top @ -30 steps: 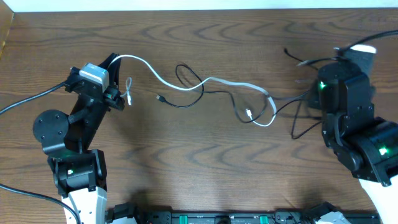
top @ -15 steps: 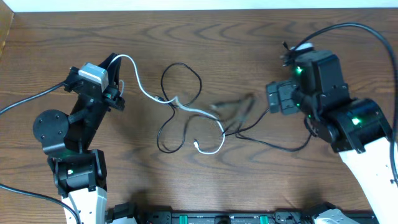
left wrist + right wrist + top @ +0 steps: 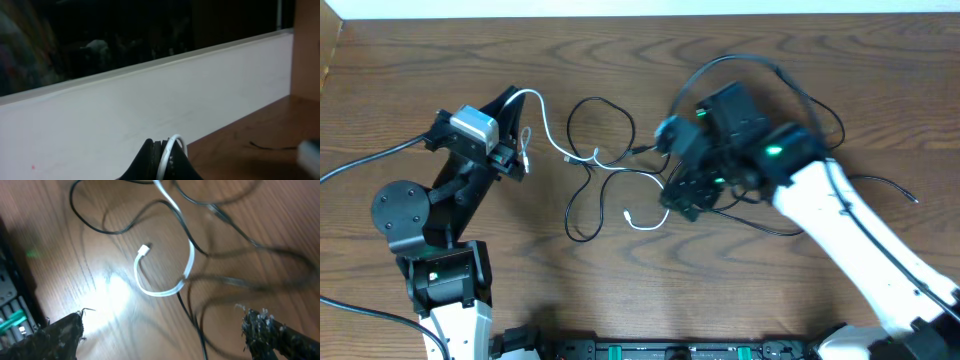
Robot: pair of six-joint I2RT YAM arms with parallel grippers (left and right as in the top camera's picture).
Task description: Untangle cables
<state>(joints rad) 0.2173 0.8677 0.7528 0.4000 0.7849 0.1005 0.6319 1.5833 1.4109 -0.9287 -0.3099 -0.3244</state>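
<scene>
Thin cables lie tangled mid-table. The white cable (image 3: 642, 226) runs from my left gripper (image 3: 516, 135) across to a curled free end with a small plug (image 3: 145, 250). Black cables (image 3: 632, 125) loop around and over it and trail off to the right. In the left wrist view, my left gripper (image 3: 159, 145) is shut on the white cable (image 3: 169, 150), lifted and facing the back wall. My right gripper (image 3: 682, 188) hovers open over the right side of the tangle. Its fingers (image 3: 65, 332) stand wide apart with only a black cable (image 3: 107, 230) and the white curl (image 3: 165, 290) on the table below.
The wooden table (image 3: 840, 60) ends at a pale wall strip along the back. Thick black robot wires (image 3: 370, 160) trail off the left side. A dark rail with green parts (image 3: 670, 350) runs along the front edge. The right arm (image 3: 860, 240) reaches in from the lower right.
My right gripper opened, let go of the cables and swung left from the table's right side to above the tangle. The cables slackened and bunched leftward. My left gripper stayed shut on the white cable.
</scene>
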